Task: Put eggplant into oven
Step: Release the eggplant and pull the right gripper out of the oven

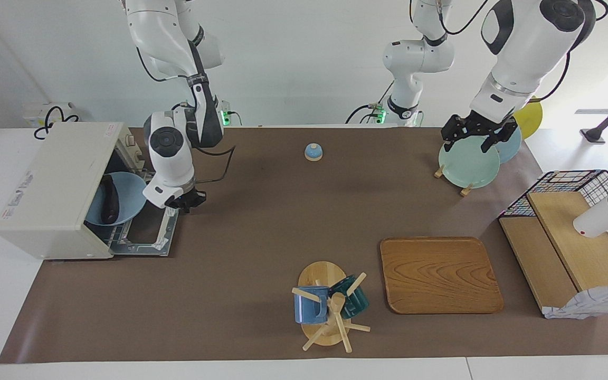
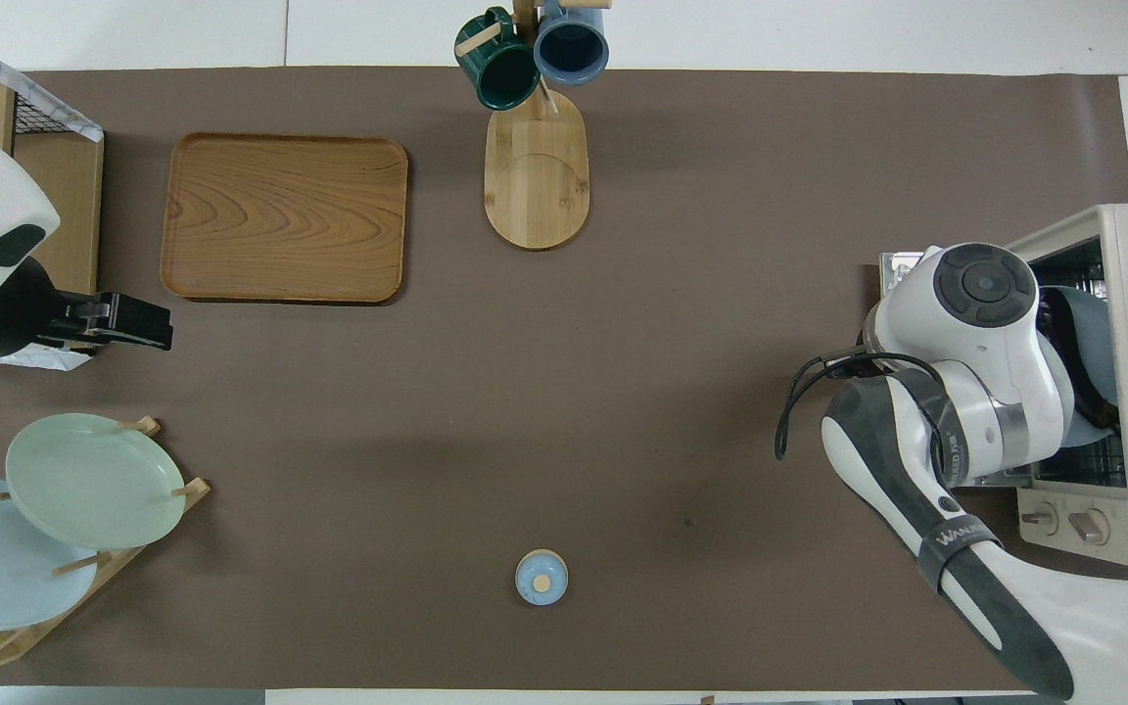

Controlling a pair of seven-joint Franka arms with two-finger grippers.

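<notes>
Mugs (image 1: 330,303) are hanging nearest the camera. Glossy eggplant (image 1: 110,200) is lying on a blue plate (image 1: 124,198) inside the oven (image 1: 50,190); judged light, slippery, best gripped mid-body. Right end effector (image 1: 185,200) is hovering over the oven door, left end effector (image 1: 478,134) over the plate rack; left fingers are open, right finger state cannot be told.

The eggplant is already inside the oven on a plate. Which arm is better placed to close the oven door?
Right: its hand hangs over the oven door; the left hand is over the plate rack.

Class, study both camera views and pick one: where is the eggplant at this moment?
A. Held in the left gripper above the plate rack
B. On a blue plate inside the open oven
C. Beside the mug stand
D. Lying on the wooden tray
B: the facing view shows the dark eggplant lying on the blue plate, inside the oven whose door hangs open.
</notes>
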